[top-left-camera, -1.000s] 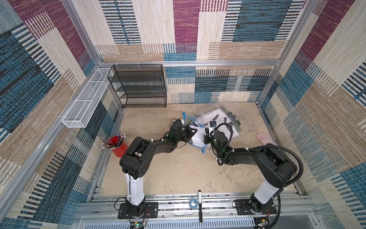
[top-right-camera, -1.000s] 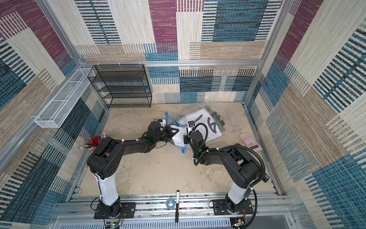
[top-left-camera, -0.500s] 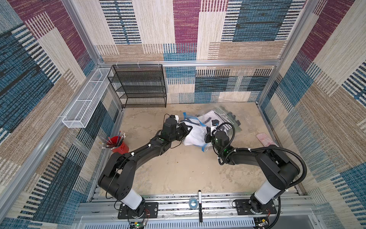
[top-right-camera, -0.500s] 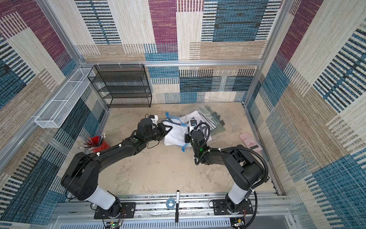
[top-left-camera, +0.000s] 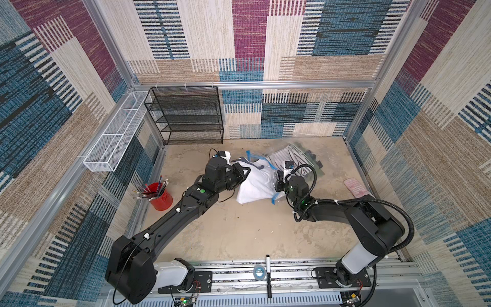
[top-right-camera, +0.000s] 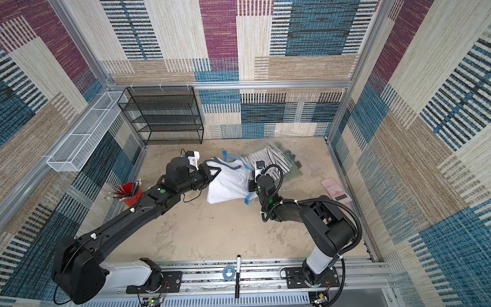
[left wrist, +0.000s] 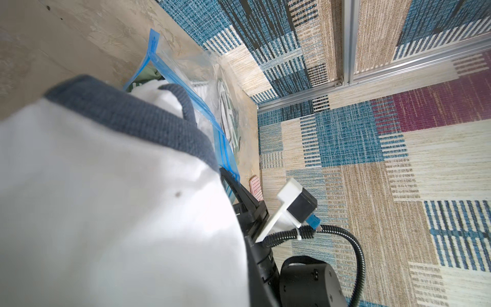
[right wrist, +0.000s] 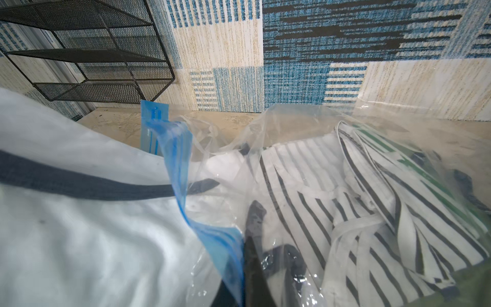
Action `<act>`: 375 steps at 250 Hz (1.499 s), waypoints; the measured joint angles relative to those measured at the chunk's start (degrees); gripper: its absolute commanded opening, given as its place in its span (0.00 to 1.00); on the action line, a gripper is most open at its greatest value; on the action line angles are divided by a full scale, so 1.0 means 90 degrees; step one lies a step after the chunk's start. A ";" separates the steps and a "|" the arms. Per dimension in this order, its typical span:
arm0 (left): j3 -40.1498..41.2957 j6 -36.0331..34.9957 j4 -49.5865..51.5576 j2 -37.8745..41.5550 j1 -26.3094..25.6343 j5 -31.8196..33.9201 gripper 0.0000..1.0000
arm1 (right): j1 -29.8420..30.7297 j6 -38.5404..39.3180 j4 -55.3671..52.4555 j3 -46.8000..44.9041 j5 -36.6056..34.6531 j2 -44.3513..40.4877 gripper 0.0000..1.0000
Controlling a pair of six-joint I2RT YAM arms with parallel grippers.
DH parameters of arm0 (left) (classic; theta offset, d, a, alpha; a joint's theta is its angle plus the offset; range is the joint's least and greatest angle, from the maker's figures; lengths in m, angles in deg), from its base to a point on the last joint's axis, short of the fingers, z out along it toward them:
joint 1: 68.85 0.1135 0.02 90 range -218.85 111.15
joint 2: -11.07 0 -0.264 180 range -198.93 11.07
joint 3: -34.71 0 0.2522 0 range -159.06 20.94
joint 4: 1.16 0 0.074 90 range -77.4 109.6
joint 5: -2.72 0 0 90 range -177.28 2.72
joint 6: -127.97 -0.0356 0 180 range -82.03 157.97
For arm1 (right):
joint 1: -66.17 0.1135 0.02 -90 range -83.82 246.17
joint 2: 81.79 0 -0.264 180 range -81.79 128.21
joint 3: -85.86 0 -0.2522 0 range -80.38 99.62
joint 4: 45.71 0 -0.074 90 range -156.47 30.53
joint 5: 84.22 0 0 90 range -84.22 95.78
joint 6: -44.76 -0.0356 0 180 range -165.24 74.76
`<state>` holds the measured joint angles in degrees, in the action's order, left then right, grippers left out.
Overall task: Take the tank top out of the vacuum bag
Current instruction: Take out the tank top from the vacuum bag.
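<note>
A beige tabletop (top-left-camera: 239, 234) sits in a booth walled with patchwork carpet. Nearest, by the left wall, a red cup (top-left-camera: 162, 199) holds pencils. At mid-table the left gripper (top-left-camera: 245, 171) is clenched on the edge of the white tank top (top-left-camera: 255, 186). The top is held up above the table, mostly out, but one navy-trimmed strap (right wrist: 202, 184) reaches into the mouth of the vacuum bag (right wrist: 305, 125). The right gripper (top-left-camera: 277, 183) is clamped on the bag's plastic beside the blue zip strip (right wrist: 175, 164).

The strap could snag on that strip and drag the bag along. The thin pinch on the fabric could also slip. Deeper in the bag lie a striped garment (right wrist: 332, 212) and a green one (right wrist: 473, 289), which might slide out with the top. At the back, a black wire shelf (top-left-camera: 191, 117) and a white wire basket (top-left-camera: 111, 141) show nothing inside.
</note>
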<state>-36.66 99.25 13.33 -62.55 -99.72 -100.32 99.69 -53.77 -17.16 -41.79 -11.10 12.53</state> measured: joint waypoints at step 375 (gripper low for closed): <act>-0.1426 0.2324 0.3524 0.1382 0.0002 0.2630 0.00 | 0.0000 -0.0022 -0.0012 -0.0058 0.0257 -0.0136 0.00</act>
<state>-49.49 120.17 45.04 -50.12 -99.70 -76.65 99.69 -53.97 -17.27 -42.32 -8.79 11.31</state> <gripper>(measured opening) 0.074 0.049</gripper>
